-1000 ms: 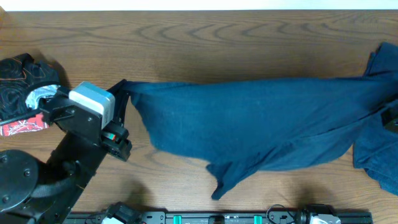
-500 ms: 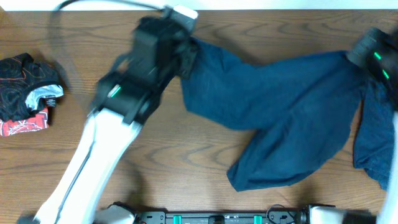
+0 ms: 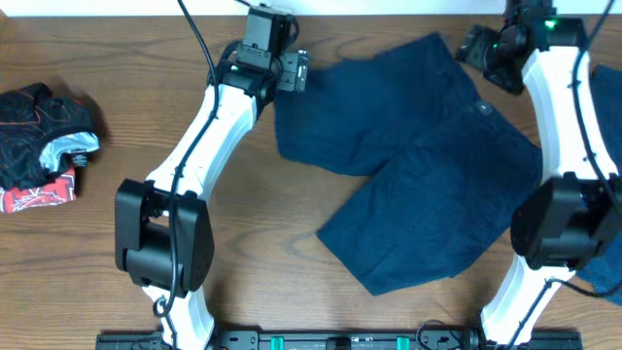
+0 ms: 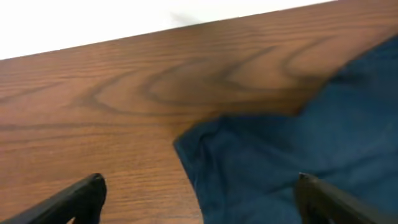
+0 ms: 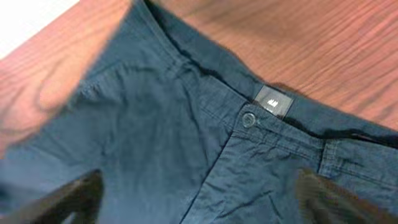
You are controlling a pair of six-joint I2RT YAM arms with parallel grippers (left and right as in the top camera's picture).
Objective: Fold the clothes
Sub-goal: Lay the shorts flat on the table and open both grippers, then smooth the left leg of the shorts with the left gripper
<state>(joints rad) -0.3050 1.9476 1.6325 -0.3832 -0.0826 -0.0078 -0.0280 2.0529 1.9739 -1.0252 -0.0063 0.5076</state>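
Your left gripper (image 3: 294, 70) stood open and empty at the upper centre of the overhead frame, just beside the upper left corner of the navy shorts (image 3: 418, 185). Your right gripper (image 3: 478, 46) was likewise spread wide and gripped nothing, at upper right near the waistband, where the tag (image 5: 273, 101) and button (image 5: 249, 118) showed. The shorts lay spread on the wooden table (image 3: 146, 58). A black and red garment (image 3: 44, 136) sat at the far left, well apart.
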